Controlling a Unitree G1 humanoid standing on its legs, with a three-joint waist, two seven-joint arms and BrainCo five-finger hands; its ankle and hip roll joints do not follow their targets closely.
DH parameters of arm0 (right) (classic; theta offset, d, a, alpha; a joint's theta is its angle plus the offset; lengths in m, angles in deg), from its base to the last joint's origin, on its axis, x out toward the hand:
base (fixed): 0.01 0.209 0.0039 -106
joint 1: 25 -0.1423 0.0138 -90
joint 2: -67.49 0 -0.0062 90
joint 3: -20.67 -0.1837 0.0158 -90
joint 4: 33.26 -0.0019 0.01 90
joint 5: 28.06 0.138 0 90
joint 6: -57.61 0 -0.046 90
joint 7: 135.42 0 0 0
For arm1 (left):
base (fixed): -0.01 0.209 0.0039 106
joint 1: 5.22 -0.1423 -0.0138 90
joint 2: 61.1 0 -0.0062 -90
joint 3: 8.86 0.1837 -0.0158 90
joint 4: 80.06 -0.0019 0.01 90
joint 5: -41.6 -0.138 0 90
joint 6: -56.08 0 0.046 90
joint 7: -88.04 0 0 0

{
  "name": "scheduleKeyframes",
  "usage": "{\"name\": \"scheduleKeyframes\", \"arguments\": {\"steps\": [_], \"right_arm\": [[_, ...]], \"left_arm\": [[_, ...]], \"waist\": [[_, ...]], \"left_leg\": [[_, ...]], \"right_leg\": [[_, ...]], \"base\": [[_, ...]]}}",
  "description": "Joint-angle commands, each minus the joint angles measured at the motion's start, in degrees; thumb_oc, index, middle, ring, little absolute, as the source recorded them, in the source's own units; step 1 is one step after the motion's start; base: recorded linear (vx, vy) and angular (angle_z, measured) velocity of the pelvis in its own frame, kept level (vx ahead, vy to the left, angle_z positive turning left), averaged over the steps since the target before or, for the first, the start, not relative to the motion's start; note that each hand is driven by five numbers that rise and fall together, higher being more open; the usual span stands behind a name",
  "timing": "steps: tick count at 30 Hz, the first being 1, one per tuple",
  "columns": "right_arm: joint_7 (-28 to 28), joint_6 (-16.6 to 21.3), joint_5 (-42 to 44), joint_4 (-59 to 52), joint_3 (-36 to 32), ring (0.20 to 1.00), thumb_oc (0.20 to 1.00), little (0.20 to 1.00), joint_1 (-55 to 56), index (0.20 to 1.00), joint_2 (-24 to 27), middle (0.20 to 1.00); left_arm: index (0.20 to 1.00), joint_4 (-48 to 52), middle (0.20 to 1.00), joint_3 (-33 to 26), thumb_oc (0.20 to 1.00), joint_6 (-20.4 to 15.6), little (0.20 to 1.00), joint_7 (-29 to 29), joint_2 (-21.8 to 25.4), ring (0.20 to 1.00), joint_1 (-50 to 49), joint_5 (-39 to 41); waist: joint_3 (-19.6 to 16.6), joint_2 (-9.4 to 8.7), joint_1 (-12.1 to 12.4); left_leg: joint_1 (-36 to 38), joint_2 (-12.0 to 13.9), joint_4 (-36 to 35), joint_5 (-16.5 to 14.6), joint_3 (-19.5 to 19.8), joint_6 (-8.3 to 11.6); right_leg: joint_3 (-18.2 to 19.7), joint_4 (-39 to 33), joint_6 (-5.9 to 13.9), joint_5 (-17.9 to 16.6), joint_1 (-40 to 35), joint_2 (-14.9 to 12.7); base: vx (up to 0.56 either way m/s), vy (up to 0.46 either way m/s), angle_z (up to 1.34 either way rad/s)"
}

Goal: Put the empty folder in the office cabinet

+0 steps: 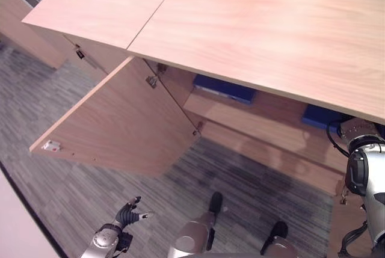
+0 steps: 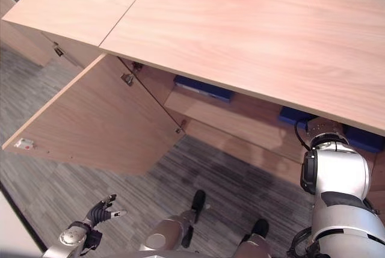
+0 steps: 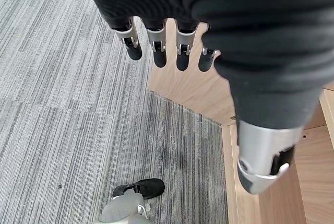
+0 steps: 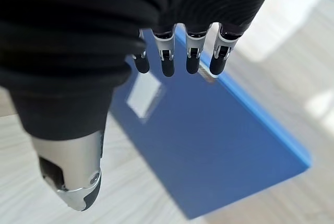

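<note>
cabinet top (image 1: 271, 23): broad flat light-wood panel, pale peach-tan, fine grain streaks, thin dark seam betw. 2 sections
open cabinet door (image 1: 120, 122): same light wood, slightly deeper tan; small white tab w/ red dot at outer corner
flat blue folder (image 4: 209, 140): solid mid-blue, pale whitish rect. label on cover
second blue folder, on cabinet shelf (image 1: 224, 88): dark navy-blue
carpet floor (image 1: 78, 186): grey, fine striped tile pattern, darker smudge near cabinet
shelf board (image 4: 261, 41): pale wood, whitish glare patches
</note>
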State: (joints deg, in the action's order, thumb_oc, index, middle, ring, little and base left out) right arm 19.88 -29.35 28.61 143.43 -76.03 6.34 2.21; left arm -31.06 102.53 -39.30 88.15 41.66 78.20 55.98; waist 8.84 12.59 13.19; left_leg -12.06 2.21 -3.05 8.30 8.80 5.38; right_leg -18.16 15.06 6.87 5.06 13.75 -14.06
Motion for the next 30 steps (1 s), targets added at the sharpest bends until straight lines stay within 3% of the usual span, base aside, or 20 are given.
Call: {"name": "scheduleKeyframes", "arguments": {"steps": [1, 10, 19, 22, 24, 30], "right_arm": [[2.94, 2.82, -2.4, -5.9, 1.52, 1.0, 1.0, 1.0, 1.9, 1.0, 2.94, 1.0], [7.88, 7.99, -0.4, -10.73, -4.08, 1.0, 1.0, 1.0, 13.39, 1.0, -0.01, 1.0], [14.13, 9.6, 2.56, -14.77, -6.9, 1.0, 1.0, 1.0, 24.95, 1.0, -5.97, 1.0], [16.18, 10.27, 1.18, -20.34, -4.62, 1.0, 1.0, 1.0, 29.76, 1.0, -11.39, 1.0], [19.27, 11.4, -0.87, -30.89, -2.48, 1.0, 1.0, 1.0, 37.95, 1.0, -17.35, 1.0], [23.64, 12.36, -8.77, -49.03, 1.04, 1.0, 1.0, 1.0, 51.94, 1.0, -21.88, 1.0]], "left_arm": [[1.0, -2.34, 1.0, -1.09, 1.0, -2.18, 1.0, -0.65, -0.41, 1.0, 2.75, -0.52], [1.0, -4.2, 1.0, -3.64, 1.0, -3.41, 1.0, -2.67, -0.91, 1.0, 1.36, -2.05], [1.0, -7.28, 1.0, -7.29, 1.0, -4.14, 1.0, -3.76, -1.29, 1.0, 0.08, -3.92], [1.0, -8.87, 1.0, -8.88, 1.0, -4.17, 1.0, -3.93, -1.99, 1.0, -0.53, -4.57], [1.0, -10.71, 1.0, -10.76, 1.0, -4.02, 1.0, -4.26, -3.46, 1.0, -1.59, -5.93], [1.0, -13.63, 1.0, -14.16, 1.0, -4.46, 1.0, -5.23, -4.76, 1.0, -3.36, -9.15]], "waist": [[0.3, -2.56, 1.2], [-2.79, -4.05, -0.1], [-4.84, -6.15, -1.31], [-5.29, -7.12, -2.46], [-5.56, -8.06, -3.88], [-6.22, -9.33, -6.12]], "left_leg": [[1.44, 3.87, -1.68, -4.81, -0.01, 4.56], [3.19, 3.63, -1.95, -4.69, -0.75, 5.15], [5.84, 4.01, -1.95, -5.47, -1.48, 5.26], [6.64, 4.37, -1.95, -5.76, -2.1, 5.2], [7.7, 4.71, -1.95, -6.0, -3.1, 5.09], [9.96, 5.39, -1.95, -6.64, -4.43, 4.77]], "right_leg": [[0.36, -6.47, 4.05, -0.89, -4.48, -2.54], [-0.64, -13.6, 4.94, -4.72, -9.13, -1.87], [-0.84, -16.18, 5.28, -5.61, -12.76, -1.45], [-0.18, -17.19, 5.36, -6.27, -13.25, -1.17], [0.71, -17.67, 5.32, -6.72, -13.47, -0.76], [2.17, -17.65, 5.17, -6.92, -13.93, -0.25]], "base": [[0.02, 0.004, -0.05], [0.04, -0.005, -0.01], [0.06, -0.008, -0.03], [0.05, -0.008, -0.06], [0.04, -0.006, -0.24], [0.04, 0.002, -0.18]]}}
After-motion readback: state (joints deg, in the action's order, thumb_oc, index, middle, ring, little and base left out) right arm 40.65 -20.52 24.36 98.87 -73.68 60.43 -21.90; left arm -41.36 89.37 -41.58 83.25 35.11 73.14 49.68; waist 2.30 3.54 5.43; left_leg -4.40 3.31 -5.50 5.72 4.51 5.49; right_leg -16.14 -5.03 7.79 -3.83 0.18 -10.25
